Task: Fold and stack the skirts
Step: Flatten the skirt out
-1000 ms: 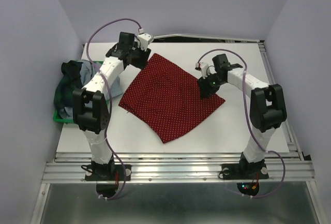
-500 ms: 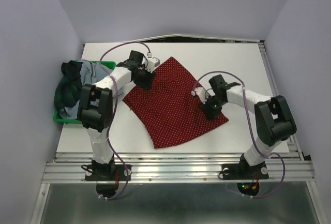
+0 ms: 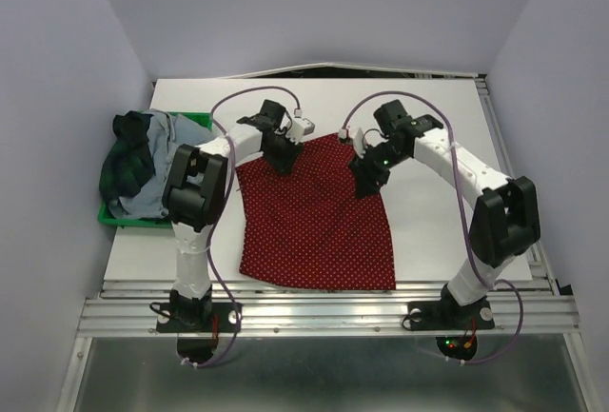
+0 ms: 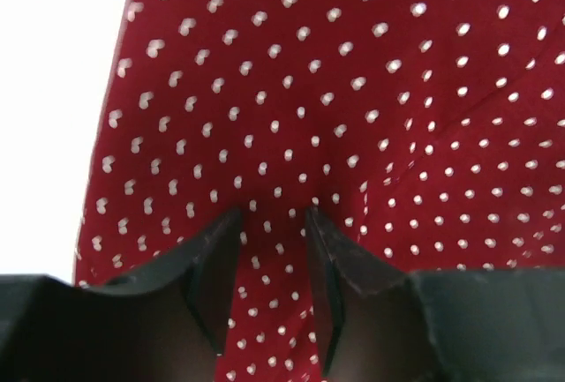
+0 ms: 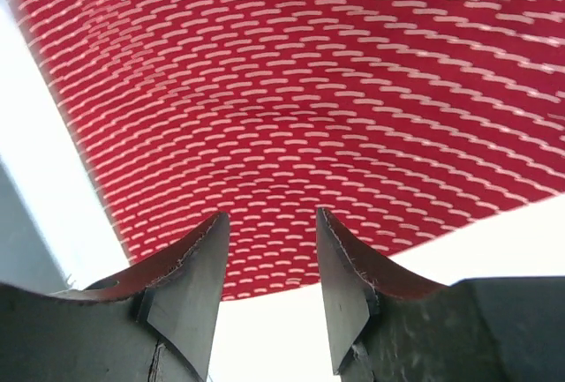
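Lying flat as a rough square, the red dotted skirt (image 3: 319, 222) covers the near middle of the table (image 3: 447, 231). The left gripper (image 4: 272, 219) is at its far left corner, fingers a little apart, tips against puckered cloth, with no fold clearly pinched. The right gripper (image 5: 269, 219) is in the air over the skirt's right edge, fingers likewise apart, with blurred cloth beyond them. The plaid skirt (image 3: 122, 166) and grey-blue skirt (image 3: 176, 134) are heaped in the green tray (image 3: 119, 223) at the table's left edge.
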You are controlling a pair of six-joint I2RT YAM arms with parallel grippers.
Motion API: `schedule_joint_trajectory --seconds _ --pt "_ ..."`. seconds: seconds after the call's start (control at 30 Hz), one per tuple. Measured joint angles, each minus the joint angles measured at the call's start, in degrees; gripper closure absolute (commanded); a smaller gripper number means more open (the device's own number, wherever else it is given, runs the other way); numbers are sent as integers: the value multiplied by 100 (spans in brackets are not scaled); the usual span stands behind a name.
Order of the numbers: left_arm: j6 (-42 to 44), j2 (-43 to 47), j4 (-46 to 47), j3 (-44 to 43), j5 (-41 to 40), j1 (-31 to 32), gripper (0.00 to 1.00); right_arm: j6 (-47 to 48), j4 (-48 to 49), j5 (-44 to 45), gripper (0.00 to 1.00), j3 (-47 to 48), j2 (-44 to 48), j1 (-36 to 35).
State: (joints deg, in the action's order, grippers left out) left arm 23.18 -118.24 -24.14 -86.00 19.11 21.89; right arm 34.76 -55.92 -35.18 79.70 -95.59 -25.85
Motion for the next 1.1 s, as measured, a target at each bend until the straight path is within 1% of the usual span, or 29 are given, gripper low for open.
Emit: schedule_joint_trajectory --seconds 0.07,0.13,0.23,0.33,0.4,0.43,0.53,0.57,0.73,0.9,1.0,1.1 --pt "44 -52 39 -109 50 83 54 -157 133 42 50 232 -304 374" --pt "68 -63 55 -188 133 157 54 -249 343 98 50 577 -820 822" --pt "142 -87 -74 -339 284 170 51 -243 573 302 46 1174 -1504 1226" --pt "236 -74 -258 -540 415 111 45 -149 863 461 40 1976 -2135 1338" --pt "284 -42 -363 -675 472 42 44 -52 1005 472 37 2522 -2507 1314" --pt "308 0 -444 -745 496 -28 44 -24 1084 472 34 2719 -2618 1305" --pt "398 133 -658 -935 525 -267 43 120 1506 422 33 3215 -2955 1292" --pt "442 186 -730 -1005 522 -387 43 179 1646 387 31 3287 -3021 1285" --pt "590 356 -922 -1078 509 -876 43 802 2302 190 31 3331 -3300 1266" --pt "597 363 -1051 -1078 531 -1113 43 1456 2522 -35 32 3370 -3644 1266" --pt "584 374 -1038 -1045 579 -1152 43 1781 2647 -92 34 3517 -4028 1266" --pt "551 415 -1032 -927 592 -1169 43 1989 2702 -101 40 3587 -4286 1266"
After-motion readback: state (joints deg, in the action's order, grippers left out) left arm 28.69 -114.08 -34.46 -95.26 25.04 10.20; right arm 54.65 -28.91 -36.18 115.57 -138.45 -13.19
